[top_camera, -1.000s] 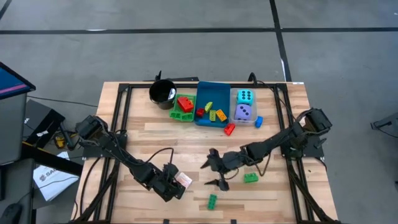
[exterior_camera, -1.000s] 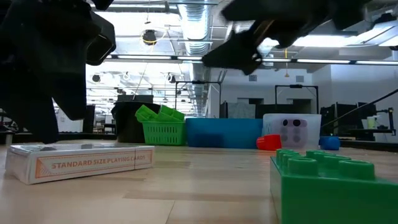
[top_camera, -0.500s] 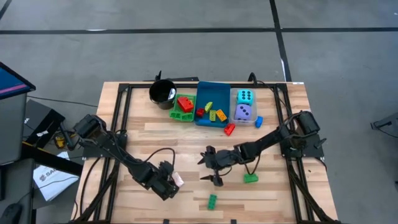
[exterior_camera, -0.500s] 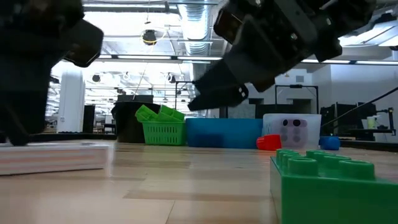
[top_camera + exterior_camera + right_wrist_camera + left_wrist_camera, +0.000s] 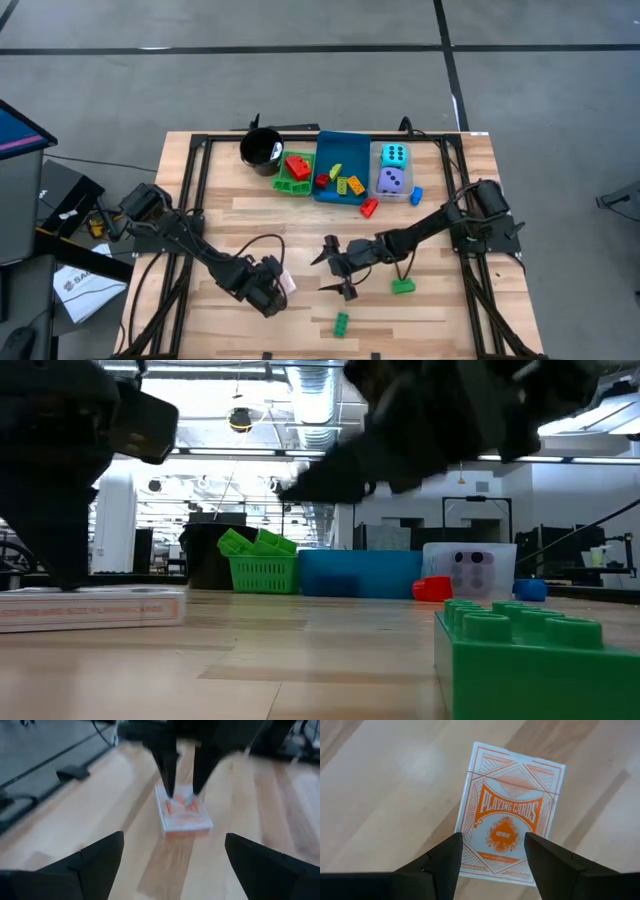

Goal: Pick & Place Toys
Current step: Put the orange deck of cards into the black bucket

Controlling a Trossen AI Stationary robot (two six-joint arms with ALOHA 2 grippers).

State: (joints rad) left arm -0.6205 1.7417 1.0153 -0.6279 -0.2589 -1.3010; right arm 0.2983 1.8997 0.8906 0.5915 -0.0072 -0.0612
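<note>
Wooden slats make up the table (image 5: 300, 215), framed by black rails, with grey floor around it. At about 7 o'clock from the table's middle lies a card pack (image 5: 510, 827), flat on its broad face. Seen from above, its long axis runs roughly from 8 to 2 o'clock; in the left wrist view the "Playing Cards" lettering reads upright, so the pack's length runs straight away from that gripper. The left gripper (image 5: 278, 288) stands over the pack, its fingers (image 5: 442, 862) part open, both over the pack's near end; whether they press the pack I cannot tell, and it rests on the wood.

Near the centre, slightly toward 5 o'clock, the right gripper (image 5: 333, 270) hangs above the boards, fingers spread wide and holding nothing, pointing toward 9 o'clock at the pack.

A green brick (image 5: 403, 286) lies at 4 o'clock, a second green brick (image 5: 341, 323) at 6 o'clock near the front edge. Along the 12 o'clock edge stand a black cup (image 5: 262, 149), a green tray (image 5: 283, 184), a blue tray (image 5: 340, 145) and a clear tray (image 5: 378, 195) holding a cyan die (image 5: 394, 154) and a purple die (image 5: 391, 180).
</note>
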